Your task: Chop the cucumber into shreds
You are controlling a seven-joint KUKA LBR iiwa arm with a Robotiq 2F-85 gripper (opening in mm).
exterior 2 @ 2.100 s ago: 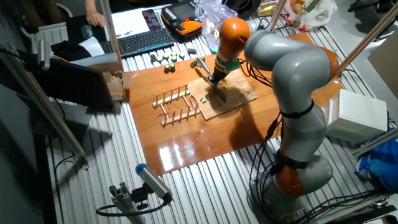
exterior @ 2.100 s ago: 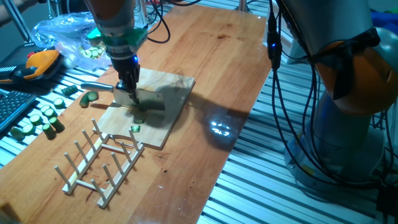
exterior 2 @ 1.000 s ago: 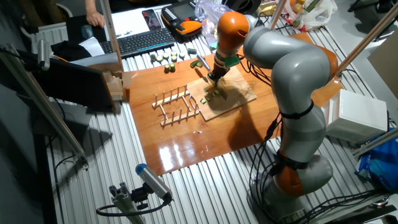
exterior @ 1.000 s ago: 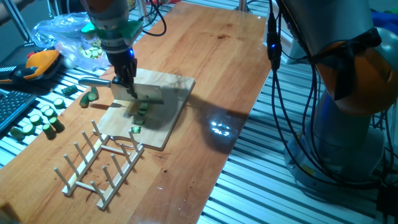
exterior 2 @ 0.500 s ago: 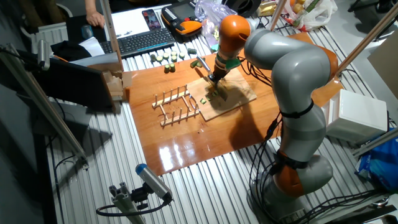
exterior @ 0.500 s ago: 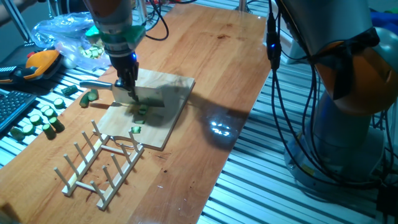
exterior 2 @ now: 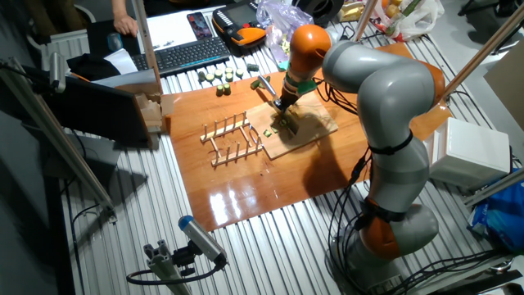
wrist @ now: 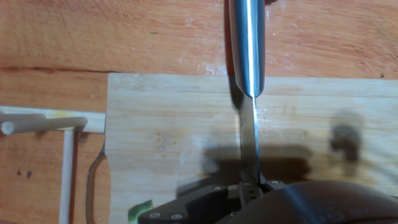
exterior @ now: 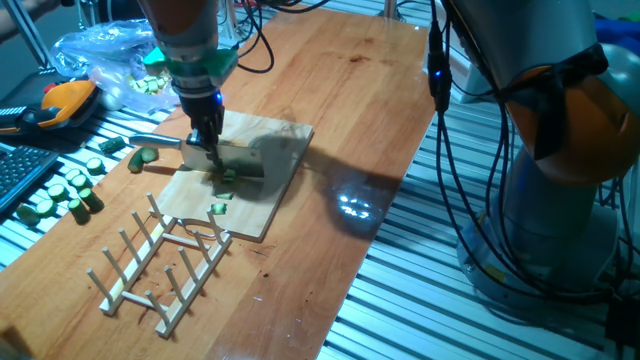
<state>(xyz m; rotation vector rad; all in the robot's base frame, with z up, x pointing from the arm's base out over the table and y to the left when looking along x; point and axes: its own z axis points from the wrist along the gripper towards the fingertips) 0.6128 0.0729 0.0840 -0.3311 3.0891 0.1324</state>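
The arm (exterior 2: 372,90) has bulky silver-grey segments with orange joint caps. A teal-green ring sits above the dark gripper (exterior: 205,150), black cables trail at two o'clock, small screws stud its housing.

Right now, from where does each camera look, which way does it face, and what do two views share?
One fixed view: above the table's end, angled down, facing the cutting board and dish rack; shows the gripper and arm base.
The other fixed view: high, farther off, showing the whole arm.
Hand view: looks down along the knife; only the jaws' housing shows.
Shared: board, rack, knife.
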